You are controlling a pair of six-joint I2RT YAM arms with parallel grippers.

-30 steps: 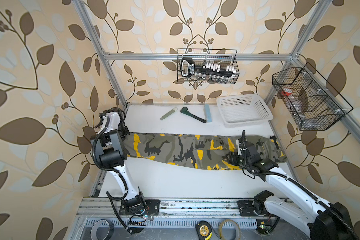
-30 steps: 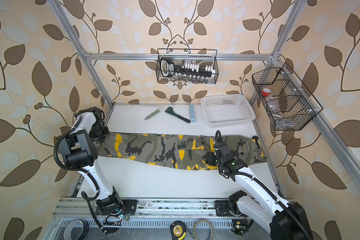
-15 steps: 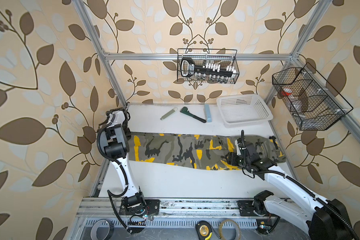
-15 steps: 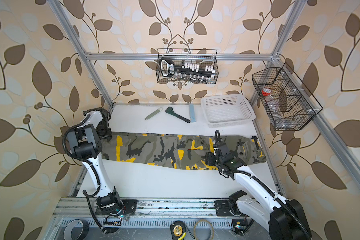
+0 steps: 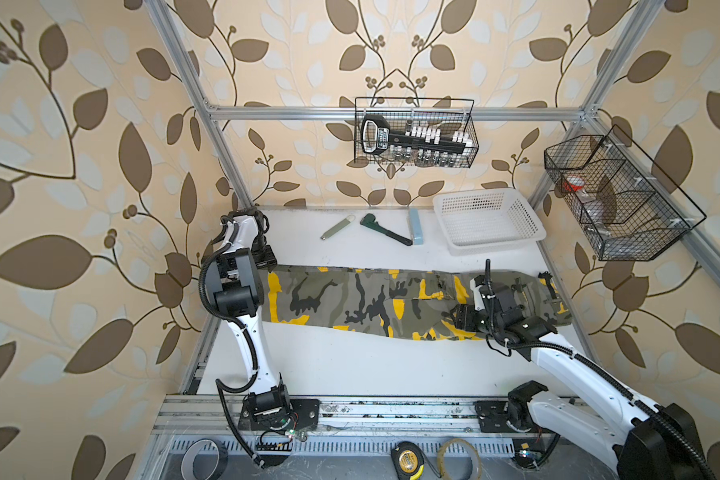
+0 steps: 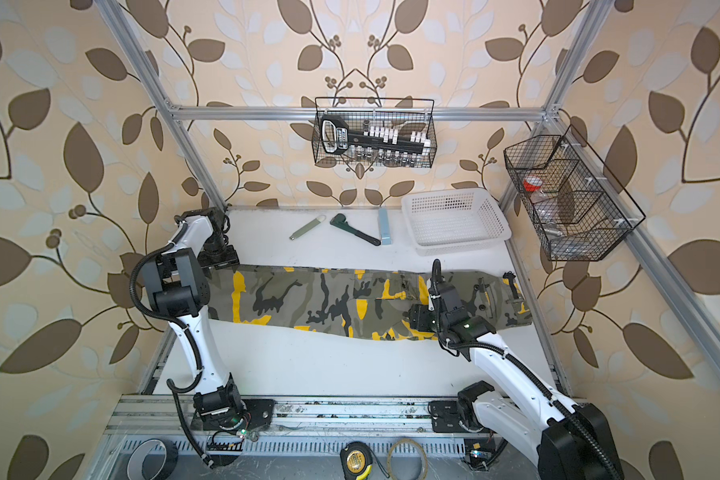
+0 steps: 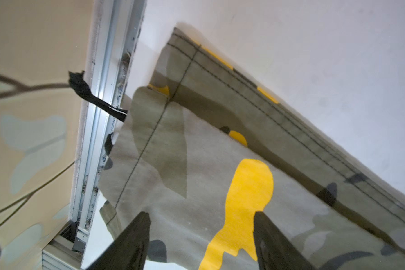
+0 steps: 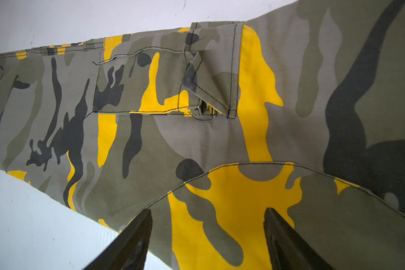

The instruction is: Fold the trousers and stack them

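– At the left end of the table [image 5: 371,365], what is the left gripper [image 7: 201,215] doing?
– It hangs over the hem end of the trousers [image 7: 197,163]. Its 2 fingers [image 7: 136,238] stand wide apart, and the cloth lies flat beneath them with nothing pinched. Whether the tips touch the cloth, I cannot tell.
– And the trousers as a whole?
– In both top views they lie stretched across the table [image 5: 371,299], with the hem at the left and the waist at the right. 2 layers show at the hem.
– What lies behind the middle?
– 3 small things lie near the rear wall, apart from the cloth. They are a flat grey-green tool [image 5: 337,226], a dark pipe wrench [image 5: 385,228] and a light blue block [image 5: 415,226]. The wrench's handle ends just beside the block.
– And the right gripper [image 8: 207,210]?
– It is low over the seat of the trousers, by their near edge, and points left along the legs. Its jaws are spread wide and hold no cloth. A cargo pocket [image 8: 164,77] lies ahead of it.
– Further right?
– A white basket [image 5: 495,245] stands behind the waist, and a wire basket [image 5: 616,199] hangs on the right frame.
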